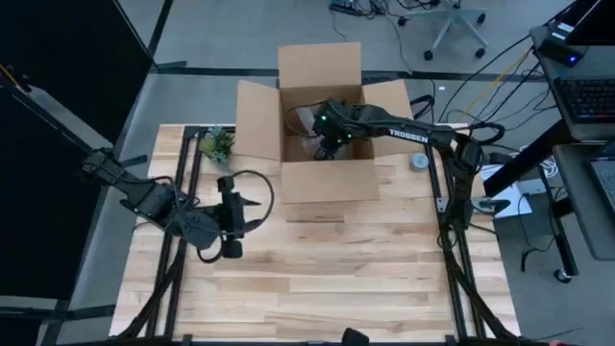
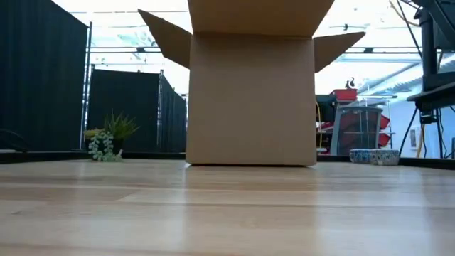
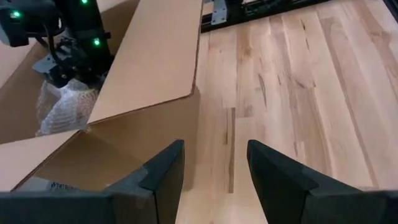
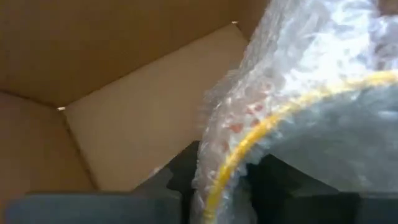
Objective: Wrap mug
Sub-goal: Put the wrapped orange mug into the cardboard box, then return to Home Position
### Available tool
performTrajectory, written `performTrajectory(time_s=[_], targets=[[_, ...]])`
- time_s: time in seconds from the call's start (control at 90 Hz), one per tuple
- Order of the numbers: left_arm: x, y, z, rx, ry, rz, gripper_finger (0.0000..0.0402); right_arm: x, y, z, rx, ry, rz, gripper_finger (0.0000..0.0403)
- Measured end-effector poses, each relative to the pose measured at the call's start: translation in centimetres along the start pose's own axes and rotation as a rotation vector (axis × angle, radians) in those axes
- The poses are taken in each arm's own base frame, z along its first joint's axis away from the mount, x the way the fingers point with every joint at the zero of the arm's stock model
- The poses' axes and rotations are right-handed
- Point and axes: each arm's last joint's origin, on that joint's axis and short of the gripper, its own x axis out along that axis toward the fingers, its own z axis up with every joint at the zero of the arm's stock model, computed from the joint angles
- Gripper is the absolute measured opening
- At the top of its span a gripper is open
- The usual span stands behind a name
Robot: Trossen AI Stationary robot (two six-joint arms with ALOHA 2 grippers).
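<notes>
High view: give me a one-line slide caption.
Right gripper reaches into the open cardboard box with the bubble-wrapped bundle; left gripper waits open beside it.

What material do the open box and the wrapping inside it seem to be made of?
The box looks like plain brown cardboard, matte, with folded flaps and creased edges. The wrapping that the right gripper holds inside it seems to be clear bubble plastic: it is translucent, shiny and pimpled, and a yellow rim shows through. The left gripper waits open outside.

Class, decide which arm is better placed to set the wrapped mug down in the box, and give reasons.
Right. Its tool is inside the cardboard box, shut on the bubble-wrapped mug. The left tool hangs open outside the box.
</notes>
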Motion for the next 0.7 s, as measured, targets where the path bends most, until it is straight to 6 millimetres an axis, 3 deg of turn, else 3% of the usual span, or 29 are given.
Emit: performTrajectory(time_s=[0.189,0.322,0.567,0.7], targets=[[0.8,-0.7,0.0,0.021,0.033,-0.042,0.0162,-1.2,0.0,0.0,0.001,-0.016,0.022,0.0190],[1.2,-1.0,-0.3,0.046,0.067,-0.043,0.0162,-4.2,-0.1,0.1,-0.001,-0.086,0.010,0.0223],[1.2,-1.1,-0.3,0.047,0.067,-0.043,0.0162,-10.8,-0.3,-0.2,0.001,-0.253,-0.038,0.0237],[1.2,-1.1,-0.3,0.046,0.067,-0.043,0.0162,-13.4,-0.4,-0.6,-0.004,-0.316,-0.050,0.0238]])
